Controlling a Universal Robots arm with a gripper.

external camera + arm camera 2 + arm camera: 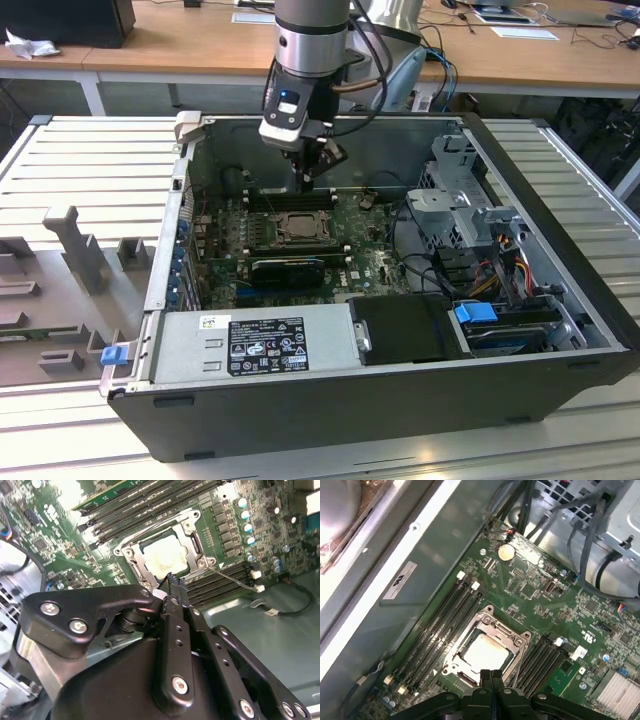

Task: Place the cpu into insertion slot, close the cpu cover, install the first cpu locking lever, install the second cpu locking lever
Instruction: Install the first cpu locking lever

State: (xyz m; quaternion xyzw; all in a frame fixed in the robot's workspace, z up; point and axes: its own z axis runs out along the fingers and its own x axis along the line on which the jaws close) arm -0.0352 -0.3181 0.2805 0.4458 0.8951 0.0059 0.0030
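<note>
The cpu (pixel 485 652) lies pale and square in the insertion slot (pixel 297 228) on the green board. The silvery cpu cover (pixel 520 641) lies flat around it, and the chip shows through its window. In the second wrist view the cpu (pixel 165 555) sits inside the cover's frame (pixel 194 539). A thin metal lever (pixel 232 578) runs out from one socket corner along the memory slots. My gripper (pixel 310 170) hangs a little above the socket's far edge. Its black fingers (pixel 491 676) are pressed together with nothing between them, and their tip (pixel 172 581) points at the socket's rim.
Long black memory slots (pixel 440 625) flank the socket on both sides. A black expansion card (pixel 288 268) lies in front of it. The case's steel wall (pixel 420 565), the drive cage (pixel 465 200) with its cables and the power supply (pixel 250 345) close in the board.
</note>
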